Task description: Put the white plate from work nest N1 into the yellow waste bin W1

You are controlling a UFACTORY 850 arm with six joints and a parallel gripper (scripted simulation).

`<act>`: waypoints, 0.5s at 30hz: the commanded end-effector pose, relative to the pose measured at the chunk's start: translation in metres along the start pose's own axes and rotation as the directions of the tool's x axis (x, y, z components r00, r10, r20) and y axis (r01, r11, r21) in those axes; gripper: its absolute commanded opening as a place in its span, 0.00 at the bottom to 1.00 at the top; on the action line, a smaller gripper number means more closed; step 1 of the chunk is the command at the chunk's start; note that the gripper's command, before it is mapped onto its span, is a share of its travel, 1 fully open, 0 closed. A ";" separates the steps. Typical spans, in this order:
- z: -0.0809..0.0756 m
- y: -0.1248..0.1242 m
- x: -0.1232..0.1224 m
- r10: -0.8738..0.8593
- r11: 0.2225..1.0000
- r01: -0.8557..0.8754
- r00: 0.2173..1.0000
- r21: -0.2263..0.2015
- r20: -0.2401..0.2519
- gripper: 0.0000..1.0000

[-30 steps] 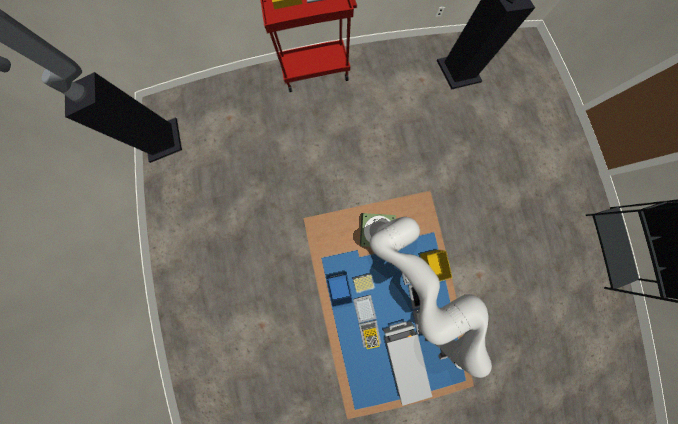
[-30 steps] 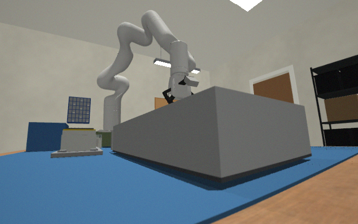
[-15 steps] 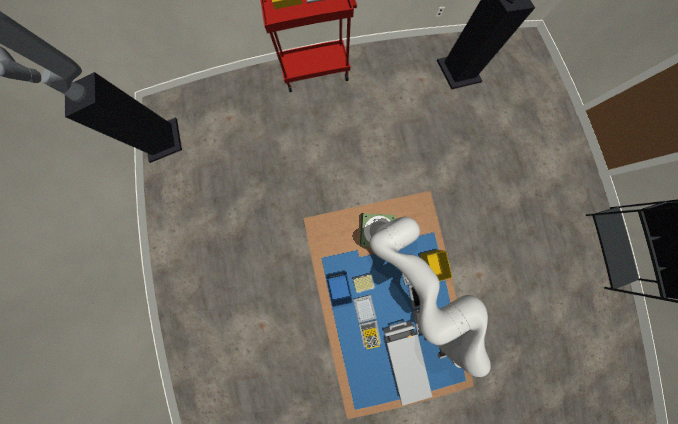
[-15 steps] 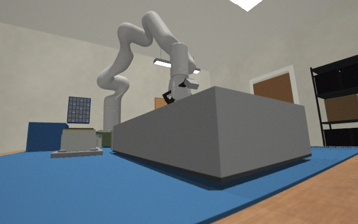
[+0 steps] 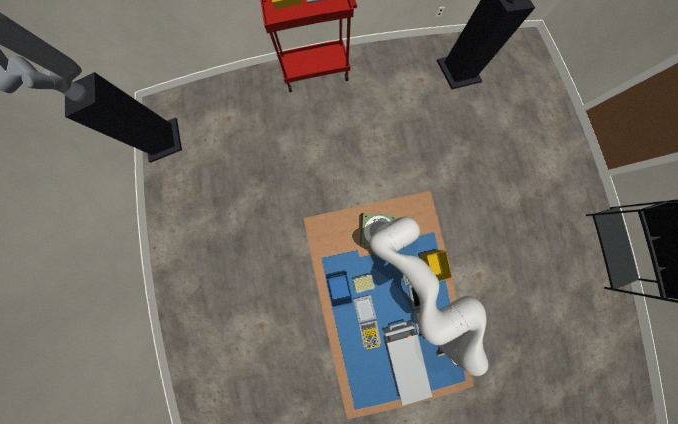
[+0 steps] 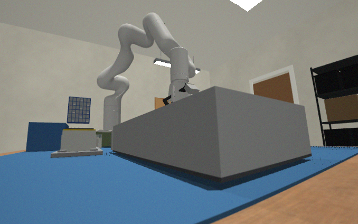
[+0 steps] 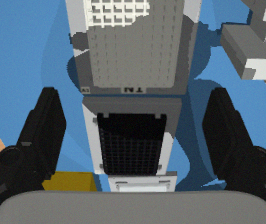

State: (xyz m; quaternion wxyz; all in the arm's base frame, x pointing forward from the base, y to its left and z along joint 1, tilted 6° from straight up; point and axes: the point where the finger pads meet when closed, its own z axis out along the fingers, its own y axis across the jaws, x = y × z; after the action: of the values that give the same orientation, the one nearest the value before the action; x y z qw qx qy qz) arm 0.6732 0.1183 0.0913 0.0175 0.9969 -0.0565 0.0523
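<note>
In the wrist view the white plate with its grid of wells lies in the work nest N1, ahead of my fingers and partly in the arm's shadow. Just below it a black plate sits in the adjoining nest. My gripper is open wide and empty, its fingers straddling the black plate from above. A corner of the yellow bin W1 shows at the lower left; from above it stands at the bench's right side. In the low side view my gripper is half hidden behind the cooler.
The grey cooler stands beside the nests, its parts at the wrist view's upper right. A blue bin, a yellow plate, another white plate and the tip box lie on the bench's left half.
</note>
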 end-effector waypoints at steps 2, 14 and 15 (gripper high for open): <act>0.007 0.000 0.001 0.000 1.000 0.000 1.000 0.001 -0.002 1.00; 0.024 0.000 0.001 0.000 1.000 0.000 1.000 0.001 -0.002 1.00; 0.026 0.000 0.001 0.000 1.000 0.000 1.000 0.001 -0.002 1.00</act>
State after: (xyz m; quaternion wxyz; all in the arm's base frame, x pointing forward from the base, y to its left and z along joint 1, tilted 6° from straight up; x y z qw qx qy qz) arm 0.6754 0.1174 0.0698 0.0175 0.9969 -0.0565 0.0523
